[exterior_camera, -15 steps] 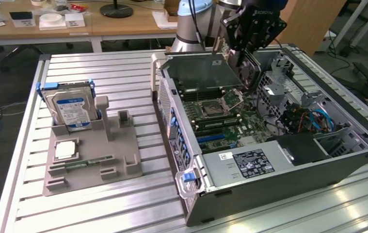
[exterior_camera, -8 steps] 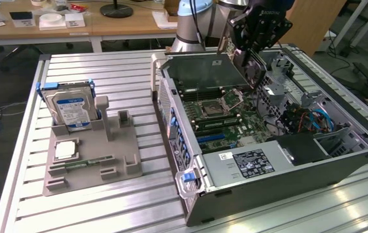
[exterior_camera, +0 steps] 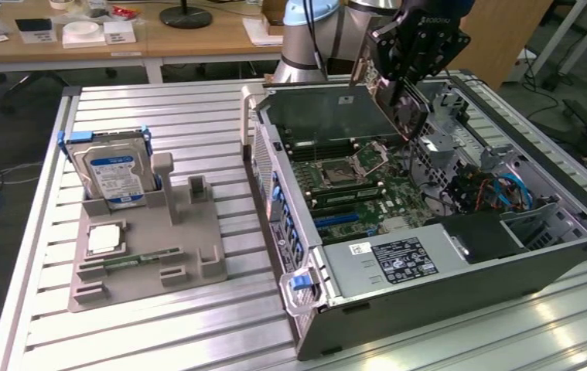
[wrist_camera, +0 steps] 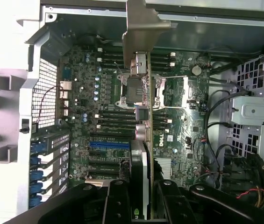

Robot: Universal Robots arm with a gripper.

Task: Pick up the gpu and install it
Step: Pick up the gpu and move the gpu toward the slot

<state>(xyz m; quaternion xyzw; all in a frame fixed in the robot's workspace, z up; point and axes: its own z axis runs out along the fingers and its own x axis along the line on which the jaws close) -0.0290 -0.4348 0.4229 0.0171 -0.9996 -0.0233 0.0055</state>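
Gripping the gpu [wrist_camera: 140,161] between two black fingers [wrist_camera: 117,205], my pincer [wrist_camera: 143,207] is closed on the card, one finger against each flat face. In the wrist view the gpu appears edge-on: the black cooler lies nearest the pincer, a thin green board edge runs alongside it, and the silver end bracket [wrist_camera: 141,32] is at the far end. In the exterior view the gpu [exterior_camera: 407,112] hangs as a dark slab under my pincer [exterior_camera: 394,83], in the air above the open computer case [exterior_camera: 428,305], over the end of the case farthest from that camera. The card is not seated in any slot. Beneath it, the wrist view shows the motherboard [wrist_camera: 99,102], with the processor socket [wrist_camera: 128,91] partly hidden behind the card, a bank of memory slots [wrist_camera: 115,119] and a blue expansion slot [wrist_camera: 108,144]. The case lies on its side on the slotted metal surface [exterior_camera: 169,340], with the power supply [exterior_camera: 397,259] at its near end and blue cables [exterior_camera: 510,189] toward the exterior view's right. Well apart, on the exterior view's left, a grey fixture [exterior_camera: 190,239] rests on the surface. It carries a hard drive [exterior_camera: 113,174] standing upright in a blue frame and a narrow green memory stick [exterior_camera: 133,261] lying flat.
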